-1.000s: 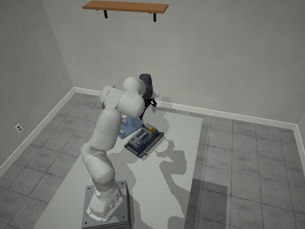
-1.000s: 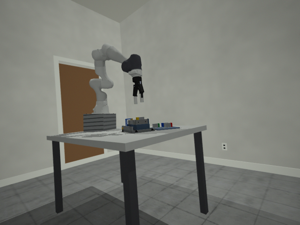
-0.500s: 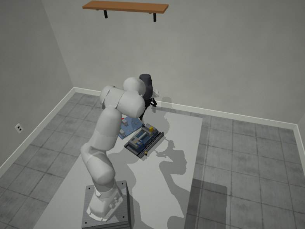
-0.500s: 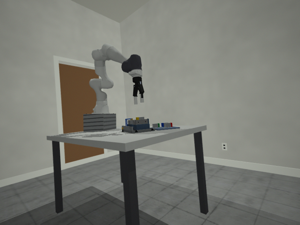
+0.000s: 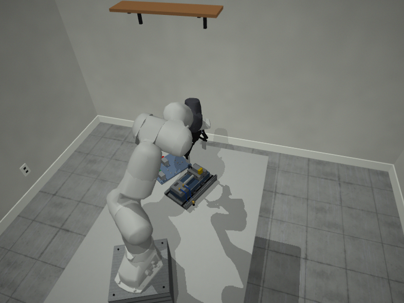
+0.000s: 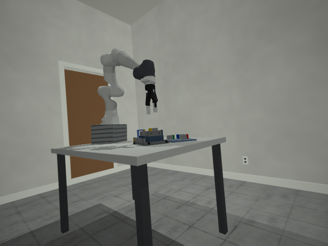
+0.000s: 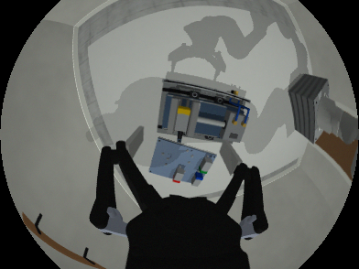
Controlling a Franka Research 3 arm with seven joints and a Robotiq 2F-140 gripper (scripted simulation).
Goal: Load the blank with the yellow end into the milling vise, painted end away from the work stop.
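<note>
Single-arm milling-vise cell, shown from the top, exterior and wrist views. The gripper (image 6: 151,110) hangs high above the surface (image 6: 148,154), well apart from everything on it, its fingers (image 6: 148,109) spread wide and pointing down with nothing between them. Taking the milling vise (image 5: 190,186) as landmark: the blank with the yellow end (image 5: 199,170) is at the vise, its painted end pointing away from the infeed plate (image 5: 171,169); whether the blank lies flat on the low bars between the jaws cannot be told at this scale. In the wrist view the yellow end (image 7: 181,111) appears within the vise outline, on the side opposite the blue hoses (image 7: 240,115). The blue infeed plate lies just beside the vise, and on it stand further blanks with a red end (image 6: 187,136), a blue end (image 6: 177,136) and a green end (image 6: 173,136), all apart from the vise. In the top view the arm (image 5: 140,182) hides much of the infeed plate. The arm's grey pedestal (image 6: 108,133) stands on the same surface, on the side of the vise away from the infeed plate in the exterior view. A wooden shelf (image 5: 166,8) is fixed to the wall beyond the vise, and a brown door (image 6: 82,116) stands behind the pedestal.
</note>
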